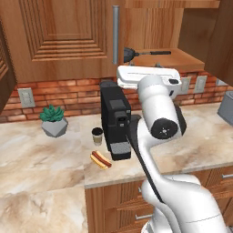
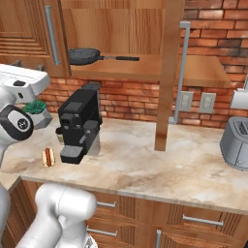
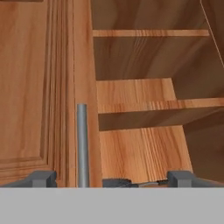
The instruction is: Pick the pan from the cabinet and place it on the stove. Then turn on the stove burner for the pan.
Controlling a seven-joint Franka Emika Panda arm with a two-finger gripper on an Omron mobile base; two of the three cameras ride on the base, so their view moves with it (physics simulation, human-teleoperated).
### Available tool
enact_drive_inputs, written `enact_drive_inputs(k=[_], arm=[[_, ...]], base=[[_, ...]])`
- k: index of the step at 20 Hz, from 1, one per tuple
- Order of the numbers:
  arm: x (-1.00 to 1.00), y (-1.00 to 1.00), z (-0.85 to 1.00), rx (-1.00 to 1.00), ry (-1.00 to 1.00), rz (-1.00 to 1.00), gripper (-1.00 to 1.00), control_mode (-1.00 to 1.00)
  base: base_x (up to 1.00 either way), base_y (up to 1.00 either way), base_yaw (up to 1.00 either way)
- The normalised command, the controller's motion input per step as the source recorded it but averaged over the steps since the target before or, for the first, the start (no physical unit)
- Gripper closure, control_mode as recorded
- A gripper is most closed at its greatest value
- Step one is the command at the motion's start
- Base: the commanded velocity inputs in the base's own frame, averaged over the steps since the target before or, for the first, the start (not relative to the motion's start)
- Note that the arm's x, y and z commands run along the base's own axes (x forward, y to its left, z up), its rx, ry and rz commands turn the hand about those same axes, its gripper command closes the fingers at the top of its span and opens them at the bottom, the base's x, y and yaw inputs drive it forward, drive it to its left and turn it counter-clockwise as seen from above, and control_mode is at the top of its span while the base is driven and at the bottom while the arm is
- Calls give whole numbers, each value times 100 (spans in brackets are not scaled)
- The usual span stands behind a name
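The dark pan [image 2: 85, 55] lies on the lowest shelf of the open wooden cabinet [image 2: 145, 68], its long black handle pointing right. From the left base view the pan [image 1: 129, 53] sits just above and behind my white hand. My gripper [image 3: 111, 180] is open and holds nothing. It faces into the cabinet, a little below shelf level and short of the pan, with a sliver of the pan [image 3: 117, 181] showing between its fingertips [image 3: 41, 178]. The stove is out of view.
The closed left door's silver bar handle [image 3: 81, 144] stands close to the left fingertip. The open right door [image 2: 169, 72] juts out edge-on. On the counter [image 2: 145, 164] stand a black coffee machine [image 1: 116, 118], cup [image 1: 97, 135], hot dog [image 1: 100, 159], plant [image 1: 53, 119] and toaster [image 2: 237, 140].
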Motion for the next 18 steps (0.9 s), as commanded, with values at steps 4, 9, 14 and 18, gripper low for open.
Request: enact_drive_inputs(k=[4,9,14,18], arm=[[53,18,0,2,0,1,-100,-100],[54,18,0,1,2,0,-100,-100],[55,18,0,0,4,1,-100,-100],[56,16,0,0,5,1,-100,-100]], base=[[0,0,0],[0,0,0],[0,0,0],[0,0,0]])
